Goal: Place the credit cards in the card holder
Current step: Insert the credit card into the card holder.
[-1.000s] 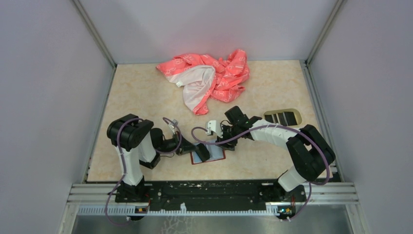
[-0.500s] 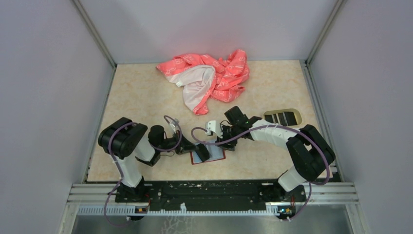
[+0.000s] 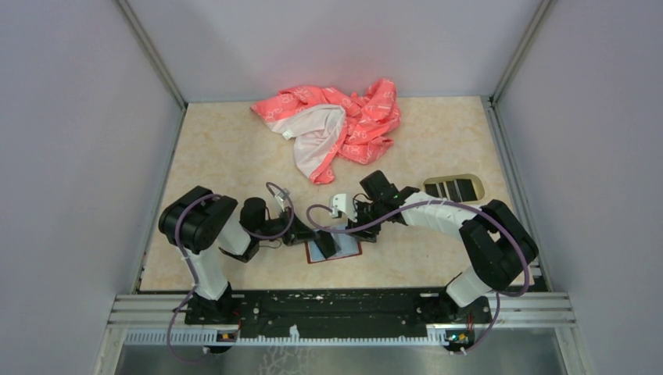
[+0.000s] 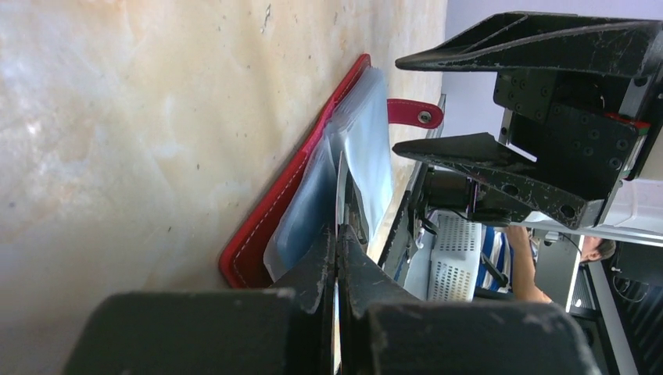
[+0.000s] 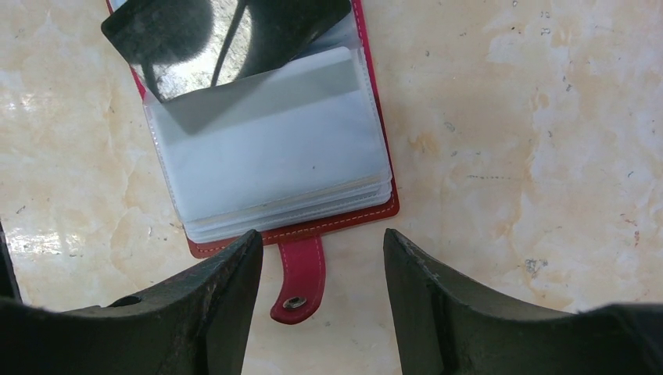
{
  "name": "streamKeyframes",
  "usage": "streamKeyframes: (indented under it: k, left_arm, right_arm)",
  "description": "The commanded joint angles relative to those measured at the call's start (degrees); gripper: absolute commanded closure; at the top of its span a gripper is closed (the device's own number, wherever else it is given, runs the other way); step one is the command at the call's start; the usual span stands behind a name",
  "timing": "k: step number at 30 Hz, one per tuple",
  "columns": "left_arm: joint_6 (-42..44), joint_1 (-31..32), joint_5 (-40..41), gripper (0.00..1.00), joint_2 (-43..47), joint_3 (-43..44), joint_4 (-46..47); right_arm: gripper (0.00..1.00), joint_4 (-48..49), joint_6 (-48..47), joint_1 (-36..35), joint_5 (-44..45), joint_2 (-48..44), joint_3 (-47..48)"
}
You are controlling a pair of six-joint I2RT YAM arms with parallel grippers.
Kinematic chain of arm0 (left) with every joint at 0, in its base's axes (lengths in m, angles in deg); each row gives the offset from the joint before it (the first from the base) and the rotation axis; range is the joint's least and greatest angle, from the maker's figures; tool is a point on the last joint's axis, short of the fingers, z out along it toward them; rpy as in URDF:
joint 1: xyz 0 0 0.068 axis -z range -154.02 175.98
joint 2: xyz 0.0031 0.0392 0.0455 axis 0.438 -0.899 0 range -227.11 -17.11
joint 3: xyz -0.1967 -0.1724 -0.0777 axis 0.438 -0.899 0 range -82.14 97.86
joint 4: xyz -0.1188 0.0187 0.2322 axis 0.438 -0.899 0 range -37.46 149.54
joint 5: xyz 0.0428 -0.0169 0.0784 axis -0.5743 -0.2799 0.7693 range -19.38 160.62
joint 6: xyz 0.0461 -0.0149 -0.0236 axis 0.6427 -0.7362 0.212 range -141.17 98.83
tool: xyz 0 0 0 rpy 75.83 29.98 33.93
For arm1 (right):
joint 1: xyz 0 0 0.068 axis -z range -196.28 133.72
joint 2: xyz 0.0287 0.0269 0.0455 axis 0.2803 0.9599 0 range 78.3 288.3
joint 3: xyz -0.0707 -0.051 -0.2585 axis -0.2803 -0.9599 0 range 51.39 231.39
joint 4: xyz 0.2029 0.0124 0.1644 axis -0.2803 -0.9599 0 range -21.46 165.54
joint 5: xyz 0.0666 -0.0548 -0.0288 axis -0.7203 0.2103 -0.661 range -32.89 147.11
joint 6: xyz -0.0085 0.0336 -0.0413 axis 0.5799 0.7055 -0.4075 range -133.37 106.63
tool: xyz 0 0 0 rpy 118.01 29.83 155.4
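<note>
The dark red card holder (image 3: 338, 250) lies open on the table in front of the arms, clear pockets up. My left gripper (image 3: 324, 243) is shut on a black credit card (image 5: 227, 39), seen edge-on in the left wrist view (image 4: 341, 183). The card's lower edge sits at an angle inside the top clear pocket (image 5: 270, 148). My right gripper (image 5: 317, 266) is open and empty, hovering over the holder's snap strap (image 5: 297, 281) at its right edge. Other black cards (image 3: 452, 188) lie in the oval beige tray (image 3: 477, 182).
A pink-and-white patterned cloth (image 3: 336, 125) lies bunched at the back of the table. Grey walls close in the left, right and back sides. The arms' base rail (image 3: 336, 305) runs along the near edge.
My left arm's upper part has swung back to the left while its gripper stays at the holder with the card. The right arm has not moved.
</note>
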Motion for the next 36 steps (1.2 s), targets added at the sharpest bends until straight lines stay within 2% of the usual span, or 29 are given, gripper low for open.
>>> streamKeyframes:
  k: [1, 12, 21, 36]
  left_arm:
    - [3.1, -0.1, -0.4, 1.0, -1.2, 1.8, -1.3]
    - [4.0, 0.7, -3.2, 1.0, -2.2, 3.6, -3.1]
    - [7.6, 0.7, -5.4, 1.0, -2.2, 6.4, -11.7]
    - [9.9, 1.0, -6.4, 1.0, -3.4, 10.8, -19.2]
  right_arm:
    - [0.42, 0.5, 0.2, -0.9, -1.0, 0.1, 2.6]
    - [0.42, 0.4, 0.0, -1.3, -0.9, 0.8, 2.6]
    - [0.42, 0.3, -0.1, -1.8, -0.7, 1.2, 2.7]
    - [0.42, 0.4, -0.1, -2.6, 0.4, 2.3, 2.7]
